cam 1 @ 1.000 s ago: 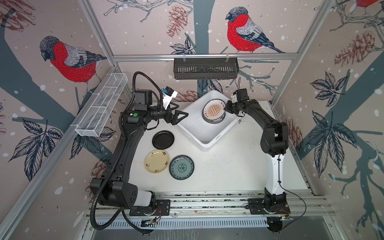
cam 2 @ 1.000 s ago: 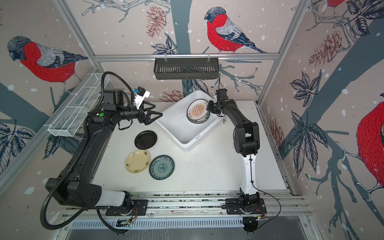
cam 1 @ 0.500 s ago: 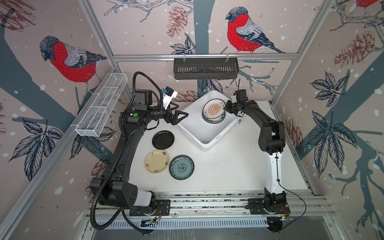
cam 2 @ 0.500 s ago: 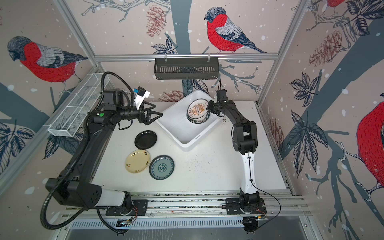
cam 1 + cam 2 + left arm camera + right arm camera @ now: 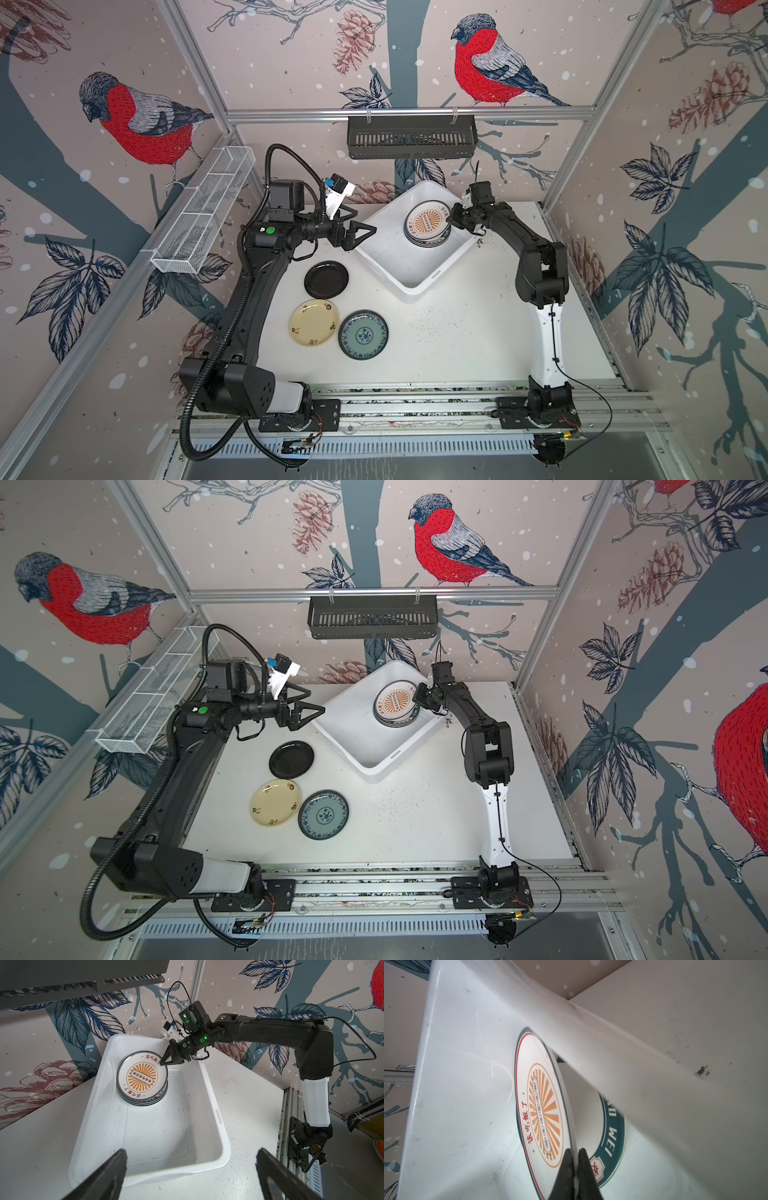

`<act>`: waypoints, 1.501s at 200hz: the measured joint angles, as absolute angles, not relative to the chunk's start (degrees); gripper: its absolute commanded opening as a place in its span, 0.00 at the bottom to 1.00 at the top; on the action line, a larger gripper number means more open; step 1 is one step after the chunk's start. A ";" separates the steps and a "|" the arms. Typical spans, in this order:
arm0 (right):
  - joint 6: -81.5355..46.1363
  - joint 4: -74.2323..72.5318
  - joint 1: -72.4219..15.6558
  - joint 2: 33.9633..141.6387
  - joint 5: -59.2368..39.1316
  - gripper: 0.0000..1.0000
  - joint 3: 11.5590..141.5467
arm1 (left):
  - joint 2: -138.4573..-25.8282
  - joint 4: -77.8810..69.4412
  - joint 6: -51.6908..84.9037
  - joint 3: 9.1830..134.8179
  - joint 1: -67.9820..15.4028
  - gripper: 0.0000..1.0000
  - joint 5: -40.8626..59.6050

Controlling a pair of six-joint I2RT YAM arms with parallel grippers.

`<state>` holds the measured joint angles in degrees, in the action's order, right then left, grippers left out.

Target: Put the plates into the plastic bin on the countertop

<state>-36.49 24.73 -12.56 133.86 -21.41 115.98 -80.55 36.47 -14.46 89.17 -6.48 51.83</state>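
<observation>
While the right fingers [image 5: 568, 1169] are pinched shut on the rim of the sunburst plate [image 5: 544, 1113], we note the thin white edge caught between them, seen edge-on in the right wrist view. In the same view the gripped side is lifted, with a gap over the green-lettered plate [image 5: 612, 1132] beneath, and the opposite side sits lower. The plate is therefore tilted, and it is inside the plastic bin [image 5: 218, 1118].

The left wrist view adds what the right one cannot. The sunburst plate tops a short stack at the bin's far end, close to the long wall away from the right arm. We see several rims under it but cannot count them surely. Bin contents: that stack.

Both top views show three plates lying flat on the surface [image 5: 457, 332] outside the bin, on its left-arm side; neither wrist view shows them. The black plate [image 5: 326, 279] is nearest the bin. The cream-yellow plate [image 5: 314, 323] and teal plate [image 5: 363, 334] lie farther off, edge to edge, and we cannot tell if they touch.

The left fingers [image 5: 108, 1174] are spread wide and hold nothing. They hang just outside the bin's rim on that same side, pointed toward the bin.
</observation>
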 measured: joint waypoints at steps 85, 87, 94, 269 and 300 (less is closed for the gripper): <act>-37.58 23.49 -12.29 134.15 -21.28 0.09 115.20 | -80.47 36.56 -14.98 88.64 -6.48 0.96 51.88; -37.58 23.46 -12.29 134.15 -21.28 0.09 115.18 | -80.47 36.56 -14.98 88.64 -6.48 0.96 51.88; -37.63 23.40 -12.29 134.17 -21.26 0.10 115.15 | -80.47 36.56 -14.98 88.64 -6.48 0.96 51.88; -38.83 20.32 -12.10 135.41 -20.86 0.21 115.07 | -80.25 36.58 -15.03 88.38 -6.48 0.96 52.29; -38.98 20.34 -12.10 135.44 -20.45 0.22 115.07 | -80.27 36.58 -15.03 88.38 -6.48 0.96 52.36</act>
